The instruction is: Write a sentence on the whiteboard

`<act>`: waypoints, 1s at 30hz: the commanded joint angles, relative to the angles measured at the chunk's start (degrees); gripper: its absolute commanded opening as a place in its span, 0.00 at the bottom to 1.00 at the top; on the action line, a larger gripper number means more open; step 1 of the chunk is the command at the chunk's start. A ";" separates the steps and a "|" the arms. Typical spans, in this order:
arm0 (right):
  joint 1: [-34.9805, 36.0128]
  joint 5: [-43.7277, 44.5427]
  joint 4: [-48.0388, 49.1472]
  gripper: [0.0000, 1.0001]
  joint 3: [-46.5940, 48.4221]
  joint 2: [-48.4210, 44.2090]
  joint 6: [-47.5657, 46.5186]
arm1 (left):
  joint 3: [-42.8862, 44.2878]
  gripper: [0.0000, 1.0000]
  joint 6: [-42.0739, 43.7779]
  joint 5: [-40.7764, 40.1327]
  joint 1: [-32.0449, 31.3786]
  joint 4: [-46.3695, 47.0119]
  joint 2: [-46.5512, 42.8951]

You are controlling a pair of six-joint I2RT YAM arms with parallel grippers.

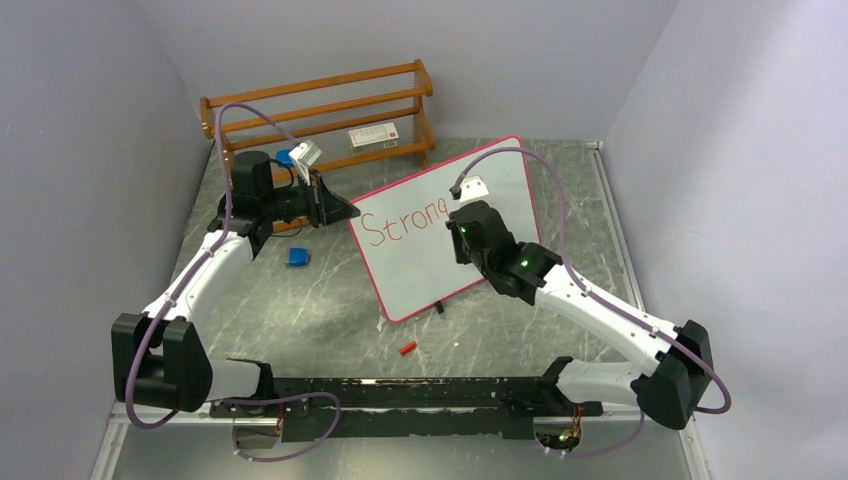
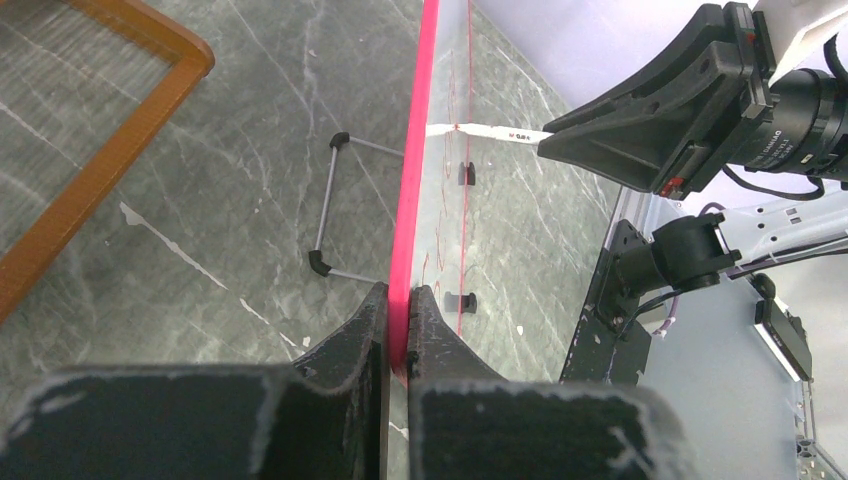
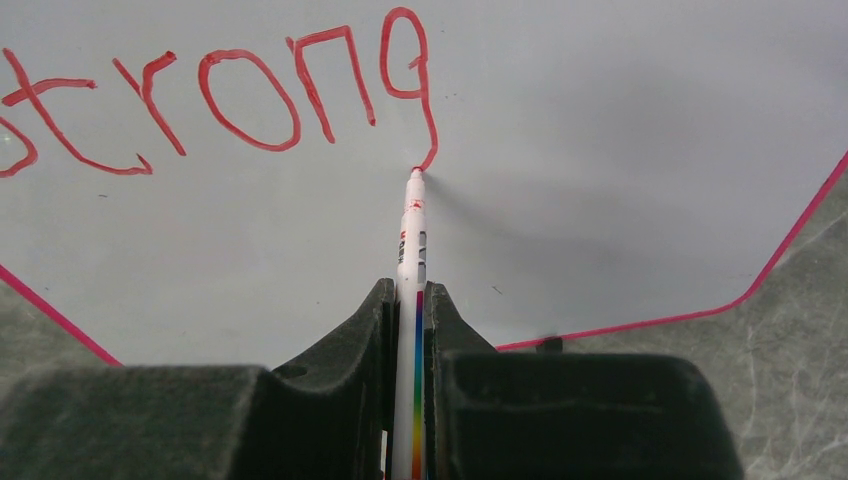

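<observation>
We find the whiteboard [image 1: 425, 272] propped upright, its pink rim pinched by the left gripper [image 2: 398, 312]. The right gripper [image 3: 409, 300] clamps a marker [image 3: 411, 235], its tip touching the board at the tail of the "g". The sentence [image 1: 405, 222] reads only "Strong".

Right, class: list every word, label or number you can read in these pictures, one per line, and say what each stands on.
"Strong": red handwriting on the whiteboard, marker tip at the g's tail.
Print on the marker barrel: too small to read.
Label on the white box on the wooden rack: blurred, unreadable.
Lettering on the camera lens: too small to read.
</observation>
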 commanded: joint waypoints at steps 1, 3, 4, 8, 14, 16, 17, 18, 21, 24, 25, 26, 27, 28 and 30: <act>0.30 -3.28 1.16 0.00 -0.03 0.08 0.94 | -0.77 0.05 3.81 -1.33 -2.08 -4.57 1.59; 0.28 -3.15 1.86 0.00 0.02 0.01 0.94 | -0.77 0.05 3.93 -1.43 -2.08 -4.67 1.63; 0.30 -3.16 2.30 0.00 0.03 -0.07 0.95 | -0.77 0.05 3.95 -1.35 -2.15 -4.70 1.63; 0.30 -3.02 2.90 0.00 0.61 -0.05 0.98 | -0.70 0.05 4.01 -1.63 -2.17 -4.84 1.64; 0.30 -2.79 3.47 0.00 0.44 -3.36 0.91 | -0.54 0.05 4.18 -2.07 -2.17 -5.21 1.53; 0.26 -2.76 3.32 0.00 0.74 -4.63 0.83 | -0.51 0.05 4.23 -2.26 -2.17 -5.33 1.55; 0.30 -2.86 3.27 0.00 0.92 -5.30 0.76 | -0.51 0.05 4.29 -2.40 -2.17 -5.40 1.53; 0.30 -2.94 3.24 0.00 0.98 -5.93 0.72 | -0.53 0.05 4.31 -2.59 -2.17 -5.49 1.51; 0.22 -1.83 2.68 0.00 1.06 -7.83 0.28 | -0.42 0.05 4.48 -2.64 -2.17 -5.58 1.46; 0.21 0.58 1.84 0.00 0.87 -9.12 -0.03 | -0.43 0.05 4.41 -2.58 -2.17 -5.58 1.38; 0.21 1.45 1.82 0.00 0.63 -9.56 -0.12 | -0.42 0.05 4.40 -2.66 -2.17 -5.65 1.37; 0.12 2.29 1.74 0.00 0.50 -9.80 -0.28 | -0.43 0.05 4.50 -2.73 -2.17 -5.67 1.37; 0.08 3.40 1.63 0.00 0.47 -9.92 -0.42 | -0.42 0.05 4.49 -2.73 -2.17 -5.71 1.37; 0.05 4.29 1.38 0.00 0.53 -9.86 -0.72 | -0.42 0.05 4.49 -2.70 -2.17 -5.71 1.23; -0.36 5.77 1.02 0.00 0.87 -9.53 -1.47 | -0.42 0.05 4.58 -2.88 -2.17 -5.84 1.22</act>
